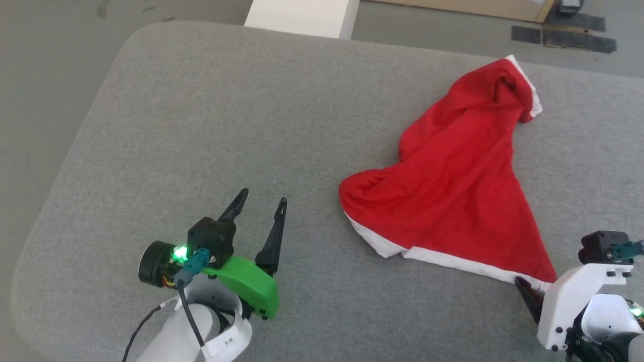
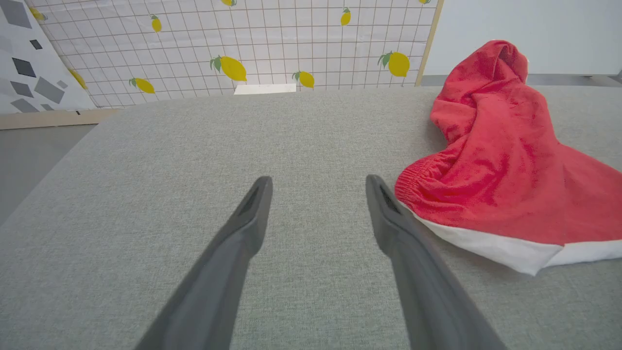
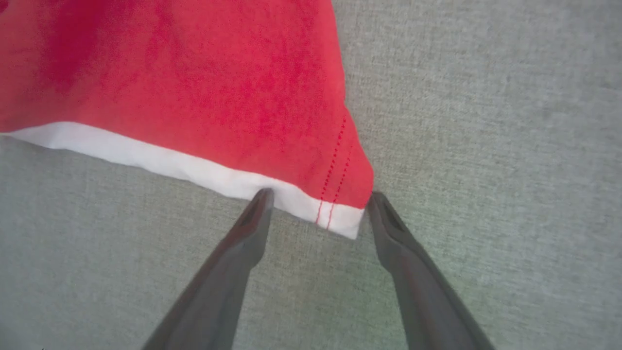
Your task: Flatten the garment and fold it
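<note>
Grey woven upholstery (image 1: 201,125) is lying bare under my left gripper (image 1: 264,196), gaping wide and empty; a white tag (image 1: 229,343) on that wrist is showing marks too small to read. Right of it, crumpled bright red thin-fabric shorts with white trim (image 1: 453,191) are sprawling. I'm judging them light and limp; my right gripper (image 3: 320,194), also wide, is straddling their near hemmed corner, a sensible pinch point.

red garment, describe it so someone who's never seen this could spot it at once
A grey surface lies before the robot. On its right half lies the garment, crumpled into a rough triangle. Bright red cloth and a white trim band set it apart.
</note>
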{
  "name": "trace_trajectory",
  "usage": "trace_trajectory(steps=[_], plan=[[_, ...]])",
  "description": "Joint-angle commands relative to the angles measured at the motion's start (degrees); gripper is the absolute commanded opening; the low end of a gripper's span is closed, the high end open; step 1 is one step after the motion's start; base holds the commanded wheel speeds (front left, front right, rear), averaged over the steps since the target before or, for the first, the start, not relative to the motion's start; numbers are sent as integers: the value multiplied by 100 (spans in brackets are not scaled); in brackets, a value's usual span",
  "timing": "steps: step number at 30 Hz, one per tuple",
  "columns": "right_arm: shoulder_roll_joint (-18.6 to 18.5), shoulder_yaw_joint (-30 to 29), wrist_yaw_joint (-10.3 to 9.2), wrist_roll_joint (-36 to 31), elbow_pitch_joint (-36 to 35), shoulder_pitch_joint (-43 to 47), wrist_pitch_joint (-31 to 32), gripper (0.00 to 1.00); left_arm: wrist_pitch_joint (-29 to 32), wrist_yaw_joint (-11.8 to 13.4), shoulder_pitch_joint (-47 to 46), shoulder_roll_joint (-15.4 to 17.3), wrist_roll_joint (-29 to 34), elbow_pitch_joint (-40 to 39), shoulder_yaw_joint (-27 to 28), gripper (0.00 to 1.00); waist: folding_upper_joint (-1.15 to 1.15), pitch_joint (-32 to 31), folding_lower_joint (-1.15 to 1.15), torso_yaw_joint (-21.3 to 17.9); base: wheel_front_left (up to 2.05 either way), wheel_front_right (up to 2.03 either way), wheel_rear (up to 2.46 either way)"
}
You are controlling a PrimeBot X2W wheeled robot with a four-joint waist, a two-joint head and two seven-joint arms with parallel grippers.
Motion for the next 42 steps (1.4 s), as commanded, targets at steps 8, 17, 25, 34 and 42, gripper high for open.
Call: trace_trajectory(steps=[8,17,25,34,42], plan=[[39,4,-8,-115,173,-80,-65,0,-91,33,-117,-10,21,116,-26,100,0,146,0,128,0,0,0],[-434,-475,-8,147,-218,261,88,0,-78,36,-73,-21,-72,224,-49,100,0,-137,0,-227,0,0,0],[-841,-814,-8,377,-182,442,392,15,-66,17,-77,-17,-128,222,-80,100,0,-180,0,-409,0,0,0],[-920,-279,-8,624,-425,210,-975,100,-166,16,13,16,-242,150,-30,100,0,-289,0,-634,0,0,0],[-826,146,-8,593,-531,644,-3291,100,38,-299,39,74,-580,-6,-80,100,0,-373,0,-881,0,0,0]])
